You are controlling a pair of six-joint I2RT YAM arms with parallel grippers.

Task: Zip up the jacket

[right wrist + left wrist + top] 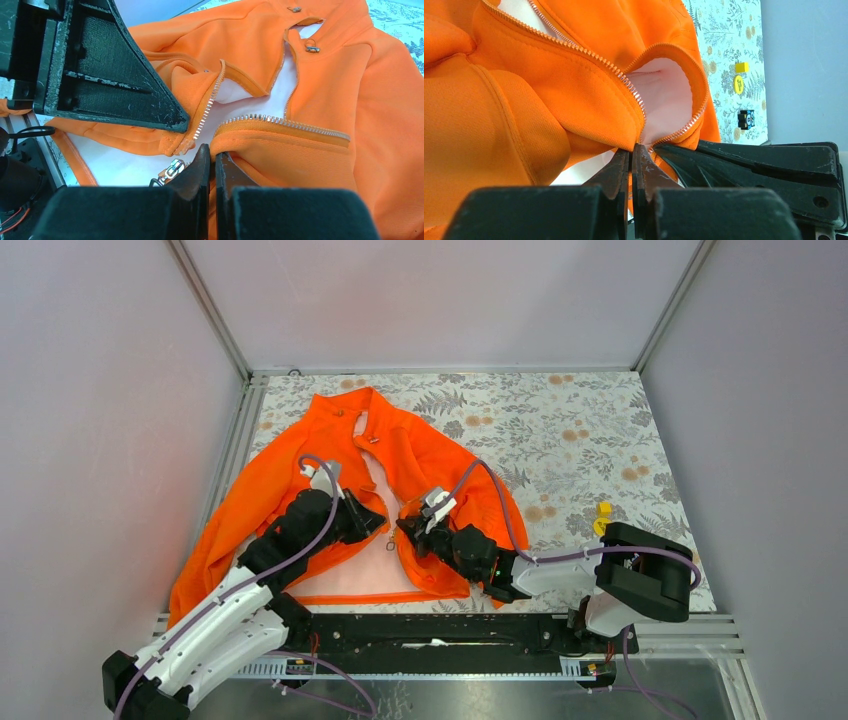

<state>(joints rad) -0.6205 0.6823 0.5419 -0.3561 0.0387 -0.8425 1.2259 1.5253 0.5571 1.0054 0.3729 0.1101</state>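
Observation:
The orange jacket [420, 455] lies spread on the table with its front open and its pale pink lining showing. My left gripper [374, 521] is shut on the bottom end of one zipper edge, orange fabric pinched between its fingertips [620, 159]. My right gripper [408, 530] is shut on the hem of the other front panel [280, 150], right under that panel's zipper teeth. The two grippers stand close together over the jacket's lower front. The silver zipper slider [172, 170] hangs just left of my right gripper [212, 152]. Both rows of teeth [589, 55] are apart.
Small yellow pieces [602, 518] lie on the floral table cover [580, 430] to the right of the jacket, with a small blue-black cube [746, 118] nearby. Grey walls close the table in on three sides. A metal rail [450, 625] runs along the near edge.

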